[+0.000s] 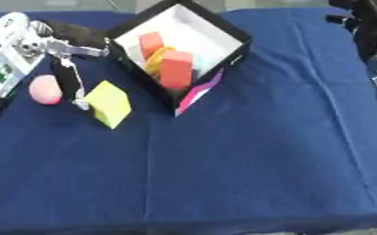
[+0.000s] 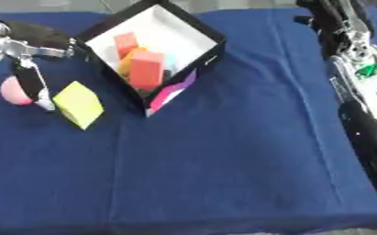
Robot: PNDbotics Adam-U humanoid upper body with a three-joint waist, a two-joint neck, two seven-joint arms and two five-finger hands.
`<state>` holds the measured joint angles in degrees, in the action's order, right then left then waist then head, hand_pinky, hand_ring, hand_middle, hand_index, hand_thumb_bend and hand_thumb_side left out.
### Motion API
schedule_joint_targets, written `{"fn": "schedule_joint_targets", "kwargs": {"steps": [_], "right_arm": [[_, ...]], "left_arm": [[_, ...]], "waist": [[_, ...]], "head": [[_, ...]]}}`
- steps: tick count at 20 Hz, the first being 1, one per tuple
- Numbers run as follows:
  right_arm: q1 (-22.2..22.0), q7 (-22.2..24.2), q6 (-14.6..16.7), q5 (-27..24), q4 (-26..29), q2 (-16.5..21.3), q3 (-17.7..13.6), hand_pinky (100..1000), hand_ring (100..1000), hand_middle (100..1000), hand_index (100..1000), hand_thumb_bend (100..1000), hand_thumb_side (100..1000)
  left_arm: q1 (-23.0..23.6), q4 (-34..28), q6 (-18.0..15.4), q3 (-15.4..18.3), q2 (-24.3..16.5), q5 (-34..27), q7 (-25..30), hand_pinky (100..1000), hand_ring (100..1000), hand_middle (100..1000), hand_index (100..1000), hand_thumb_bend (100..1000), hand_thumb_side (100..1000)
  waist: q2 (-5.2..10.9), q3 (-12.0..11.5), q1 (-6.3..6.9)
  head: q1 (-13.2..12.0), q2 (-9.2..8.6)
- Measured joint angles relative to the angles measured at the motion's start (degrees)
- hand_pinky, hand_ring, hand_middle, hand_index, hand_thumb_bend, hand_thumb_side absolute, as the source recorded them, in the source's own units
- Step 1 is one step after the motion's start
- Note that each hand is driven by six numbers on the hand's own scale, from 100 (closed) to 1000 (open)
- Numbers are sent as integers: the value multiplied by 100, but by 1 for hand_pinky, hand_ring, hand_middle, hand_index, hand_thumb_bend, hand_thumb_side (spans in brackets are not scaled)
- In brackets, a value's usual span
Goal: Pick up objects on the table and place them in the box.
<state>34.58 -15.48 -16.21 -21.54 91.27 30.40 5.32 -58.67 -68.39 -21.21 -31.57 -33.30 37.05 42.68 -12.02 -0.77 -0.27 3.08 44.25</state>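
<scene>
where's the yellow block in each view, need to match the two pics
Left eye view: yellow block in the left half, above mid-height, just right of the pink ball and lower left of the box.
Right eye view: same block, nearer the left edge, again between ball and box.
Shared landmark: the box's bottom corner with the pink flap, right of the block in both.

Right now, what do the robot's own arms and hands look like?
The left arm has a white casing with green markings and silver metal joints, ending in a left hand of thin black and silver fingers. The right arm is black, with a white panel carrying green markings.
</scene>
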Motion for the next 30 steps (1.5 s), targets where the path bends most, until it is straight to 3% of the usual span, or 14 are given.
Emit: {"fn": "schedule_joint_targets", "kwargs": {"steps": [4, 21, 30], "right_arm": [[1, 3, -2, 0, -13, -28, 0, 824, 903, 803, 859, 153, 605], [1, 3, -3, 0, -20, -42, 1, 824, 903, 807, 859, 152, 607], [1, 3, -3, 0, -24, -43, 2, 825, 903, 809, 860, 148, 612]], "left_arm": [[-1, 7, -16, 0, 1, 60, -16, 930, 938, 836, 893, 793, 203], [-27, 294, -93, 32, 197, 328, -93, 921, 933, 831, 884, 780, 209], [13, 542, -243, 35, 311, 479, -243, 864, 851, 765, 839, 712, 100]], "waist": [[0, 1, 0], [-3, 31, 0], [-4, 42, 0]], "head": [[1, 0], [0, 0], [-3, 0]]}}
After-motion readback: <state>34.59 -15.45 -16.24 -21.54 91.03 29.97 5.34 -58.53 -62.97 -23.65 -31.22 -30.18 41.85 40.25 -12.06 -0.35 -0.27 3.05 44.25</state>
